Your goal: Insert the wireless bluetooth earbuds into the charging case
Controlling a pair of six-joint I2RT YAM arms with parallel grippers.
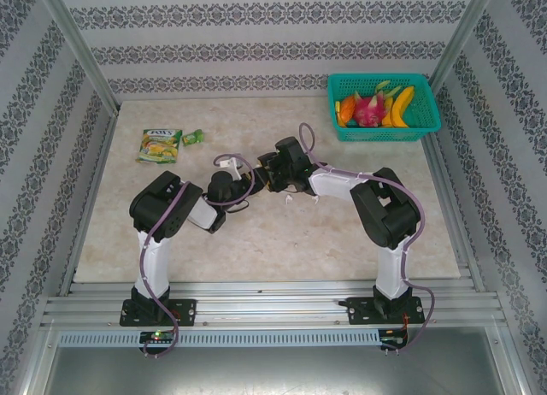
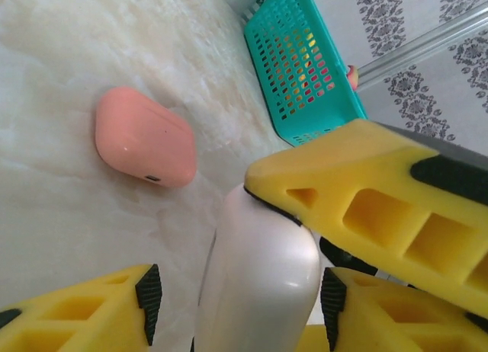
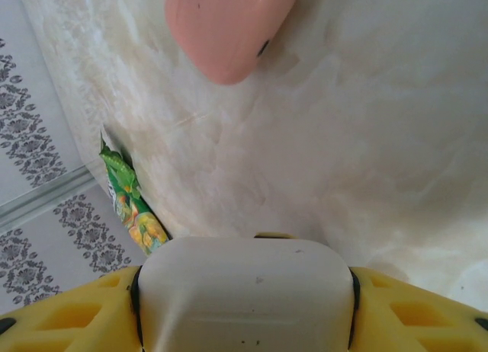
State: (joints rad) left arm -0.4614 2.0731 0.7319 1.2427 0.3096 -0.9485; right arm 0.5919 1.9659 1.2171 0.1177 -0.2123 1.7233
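The left arm [image 1: 154, 262] and right arm [image 1: 391, 271] pair white links with black joint housings and looping grey-purple cables [image 1: 167, 209]; yellow fingers [image 2: 381, 207] carry black pads.

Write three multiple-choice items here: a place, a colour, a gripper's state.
1. Where does the teal basket stand? A far right corner of the table; B near left corner; C between the arms.
2. What colour is the loose case? A blue; B pink; C black.
3. The right gripper is: A open, empty; B fully shut, empty; C shut on the white case.
Key: A, the top view shows it there; B, it shows pink in both wrist views; C, its pads press the case's sides.
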